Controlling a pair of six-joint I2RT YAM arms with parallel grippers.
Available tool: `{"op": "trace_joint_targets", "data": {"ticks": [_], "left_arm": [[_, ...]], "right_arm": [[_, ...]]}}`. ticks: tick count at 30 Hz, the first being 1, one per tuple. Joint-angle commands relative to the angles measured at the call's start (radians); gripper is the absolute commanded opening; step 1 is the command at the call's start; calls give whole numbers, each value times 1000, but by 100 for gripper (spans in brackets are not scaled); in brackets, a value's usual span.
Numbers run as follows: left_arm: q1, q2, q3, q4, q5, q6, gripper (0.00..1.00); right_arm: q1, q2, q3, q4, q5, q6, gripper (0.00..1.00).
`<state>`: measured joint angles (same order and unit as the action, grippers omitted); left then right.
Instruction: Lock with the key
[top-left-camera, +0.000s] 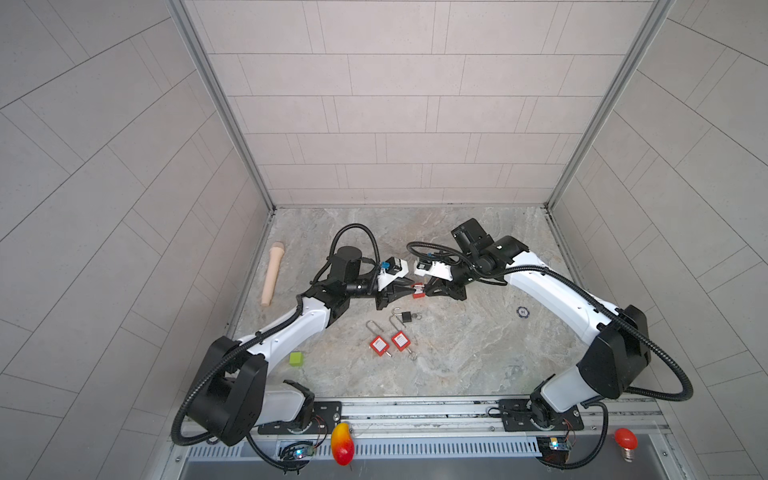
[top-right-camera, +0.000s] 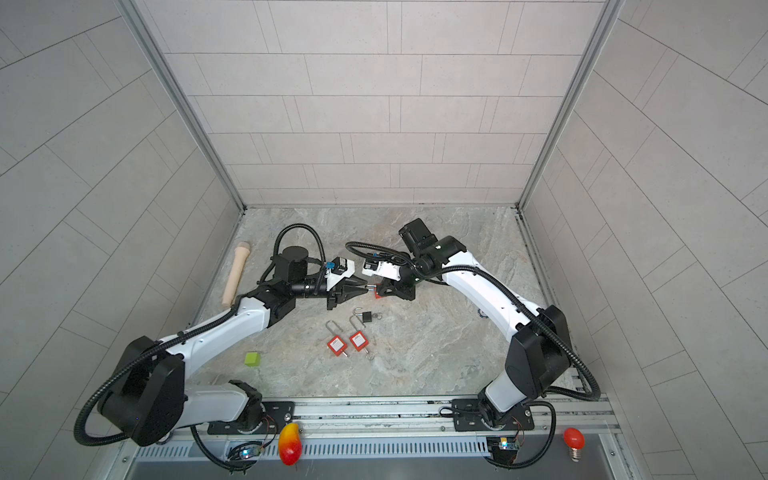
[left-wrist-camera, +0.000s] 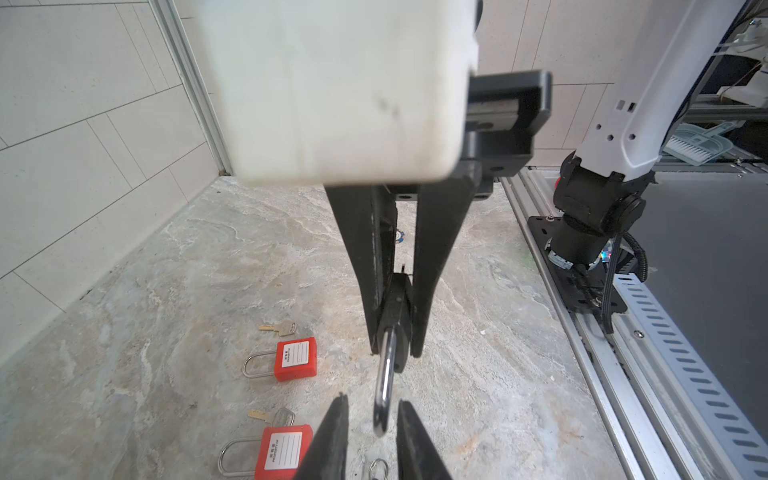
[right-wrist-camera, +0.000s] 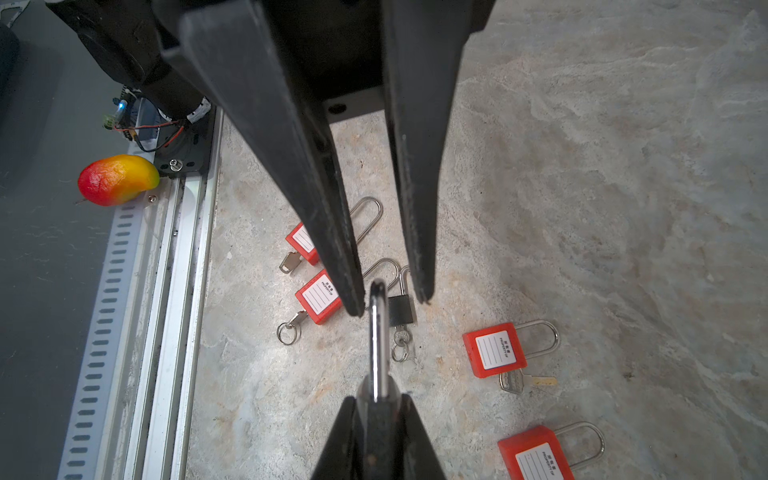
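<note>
We see a robot test cell in a lab: tiled panel walls (top-left-camera: 395, 104) box in a marble-look table (top-left-camera: 478, 345), with two arms bolted to an aluminium rail (top-left-camera: 415, 409) and bare wiring.

Pale grey tiled walls (top-left-camera: 395, 104) enclose three sides. The grey-beige marbled stone worktop (top-left-camera: 478, 345) lies evenly lit. A slotted aluminium rail (top-left-camera: 415, 409) edges its front.

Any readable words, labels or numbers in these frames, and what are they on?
"PROPERTY OF": white label on a red padlock; the other red padlocks carry the same label.
Small characters beside it: too small to read.
Marking on the dark chip: too blurred to read.
</note>
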<state>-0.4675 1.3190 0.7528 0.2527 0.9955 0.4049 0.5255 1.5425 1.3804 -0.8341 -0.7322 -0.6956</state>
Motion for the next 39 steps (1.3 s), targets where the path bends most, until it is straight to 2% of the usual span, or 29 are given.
{"op": "trace_joint_targets", "data": {"ticks": [1,7,12,23,28,35,39], "left_arm": [[0,6,44,-23,36,30,20],[-1,22,58,-21,53,27,9],[-1,32,70,-36,67,23,6],[-1,33,71,-44,58,23,24],[-2,36,70,-55,54,24,22],[-1,42,71,-66,65,24,12],[-1,47,76,-65,79,20,1]], "right_arm": [[5,-24,2,4,-15,-13,0],[9,-21,7,3,-13,-16,0],[13,-23,17,4,-14,-22,0],[17,-23,20,7,-13,-26,0],[16,-25,19,14,-15,-23,0],[21,-25,20,24,-15,-19,0],[25,-23,21,27,-12,-18,0]]}}
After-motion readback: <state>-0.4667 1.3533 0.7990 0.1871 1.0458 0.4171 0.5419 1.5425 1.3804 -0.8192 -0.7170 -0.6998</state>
